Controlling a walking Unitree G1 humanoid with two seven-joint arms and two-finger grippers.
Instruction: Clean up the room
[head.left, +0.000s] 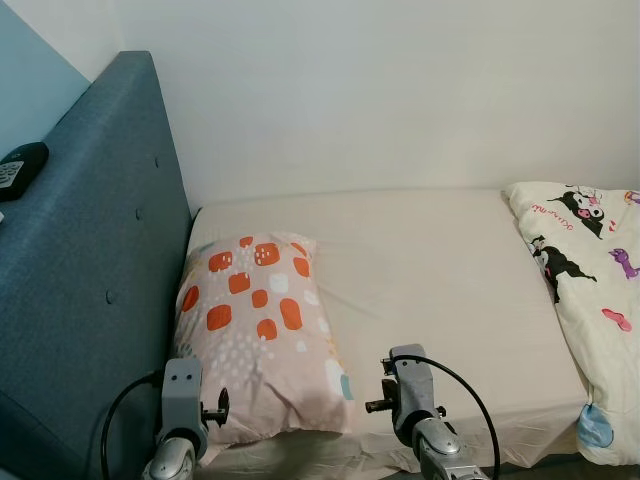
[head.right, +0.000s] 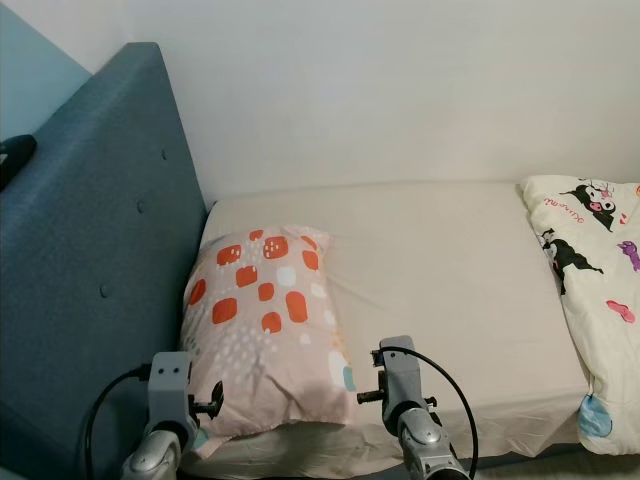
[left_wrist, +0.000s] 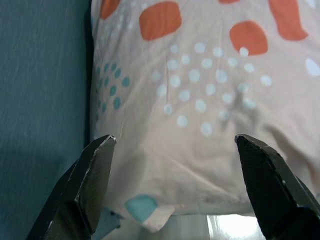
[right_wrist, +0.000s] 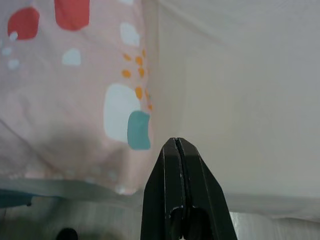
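From our head camera we're looking down at a bed with a plain cream fitted sheet (head.left: 430, 270), pushed up against a white wall. A padded blue-grey fabric headboard (head.left: 90, 260) runs along our left side, and a small black remote-looking gadget (head.left: 20, 168) sits on top of it. The pale pink pillow with orange and white blotches (head.left: 262, 335) lies flat at the head end, snug against the headboard and squared up pretty well. Over on the far right there's a folded white duvet with cartoon prints (head.left: 585, 300), lying fairly flat and hanging off the near edge of the mattress.

The other eye shows the same layout, with both silver arms raised at the near edge of the bed, either side of the pillow's near corner.

Left wrist cam: our left gripper (left_wrist: 175, 180) has its two black fingers spread wide, hovering just off the pillow's near edge, with the headboard alongside. Nothing in it.

Right wrist cam: our right gripper (right_wrist: 176, 170) has its fingers pressed together, empty, pointing at the sheet just beside the pillow's corner.

So we'd say the pillow looks done, and the duvet is already folded. Maybe the gadget is what's left.
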